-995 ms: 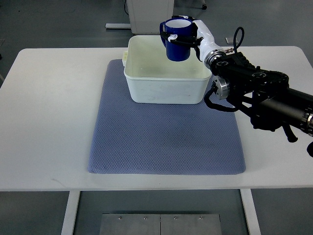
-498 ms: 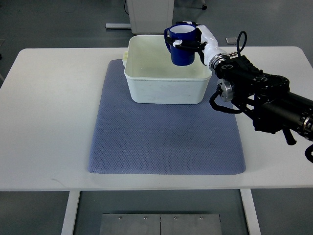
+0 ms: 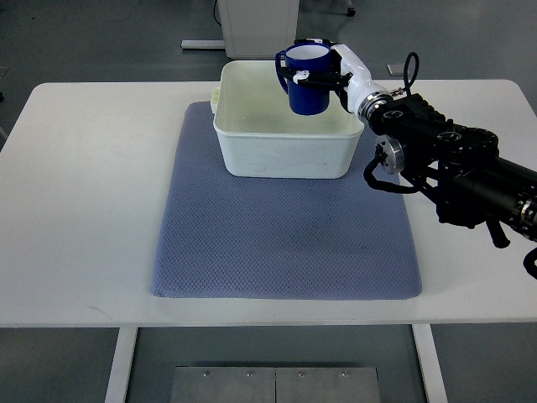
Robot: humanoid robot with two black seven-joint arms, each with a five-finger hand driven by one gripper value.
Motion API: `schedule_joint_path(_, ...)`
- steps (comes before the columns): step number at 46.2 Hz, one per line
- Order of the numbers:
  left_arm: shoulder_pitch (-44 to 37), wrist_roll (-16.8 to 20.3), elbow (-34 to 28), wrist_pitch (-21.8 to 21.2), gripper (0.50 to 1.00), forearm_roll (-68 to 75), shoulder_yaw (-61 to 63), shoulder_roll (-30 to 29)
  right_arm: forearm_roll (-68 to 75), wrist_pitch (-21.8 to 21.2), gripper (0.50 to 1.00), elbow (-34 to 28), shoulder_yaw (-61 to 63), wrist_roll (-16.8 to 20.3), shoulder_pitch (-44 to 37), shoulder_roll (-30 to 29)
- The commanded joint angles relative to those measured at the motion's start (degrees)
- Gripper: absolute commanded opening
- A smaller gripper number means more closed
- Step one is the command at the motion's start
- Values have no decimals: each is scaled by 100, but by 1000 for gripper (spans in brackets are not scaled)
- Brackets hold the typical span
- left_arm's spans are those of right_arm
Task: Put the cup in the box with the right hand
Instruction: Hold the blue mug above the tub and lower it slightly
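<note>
- I see the white desk (image 3: 84, 210) filling most of the view, with grey floor beyond its far edge.
- On it lies 1 blue-grey mat (image 3: 285, 243), running from close to the desk's far edge toward the near edge.
- My right arm (image 3: 453, 168), black with exposed cables, reaches in from the right edge toward the far middle.
- The white box (image 3: 285, 155) sits on the far end of the mat, open side up; its inside looks bare.
- My right hand (image 3: 340, 74), white, is grasping the cup at its right side, fingers wrapped on it.
- The blue cup (image 3: 307, 84) is upright with a white inside, held over the box's far right part, handle toward the left.
</note>
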State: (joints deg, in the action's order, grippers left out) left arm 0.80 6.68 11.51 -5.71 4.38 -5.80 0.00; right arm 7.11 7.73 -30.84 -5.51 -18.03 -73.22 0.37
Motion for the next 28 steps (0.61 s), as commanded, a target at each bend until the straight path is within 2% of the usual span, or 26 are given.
schedule_joint_path(1, -1, 0, 0, 0, 1000, 1, 0, 0, 1, 1, 500, -1, 6, 19, 0, 16)
schedule_joint_path(10, -1, 0, 0, 0, 1000, -7, 0, 0, 1, 1, 500, -1, 6, 72, 0, -2)
schedule_joint_path(15, -1, 0, 0, 0, 1000, 1, 0, 0, 10, 10, 662, -1, 15, 72, 9, -2)
schedule_joint_path(17, -1, 0, 0, 0, 1000, 1, 0, 0, 10, 10, 692, -1, 15, 72, 9, -2)
schedule_joint_path(20, -1, 0, 0, 0, 1000, 1, 0, 0, 10, 18, 769, 8, 15, 72, 26, 7)
schedule_joint_path(28, -1, 0, 0, 0, 1000, 1, 0, 0, 10, 36, 834, 8, 24, 63, 44, 7)
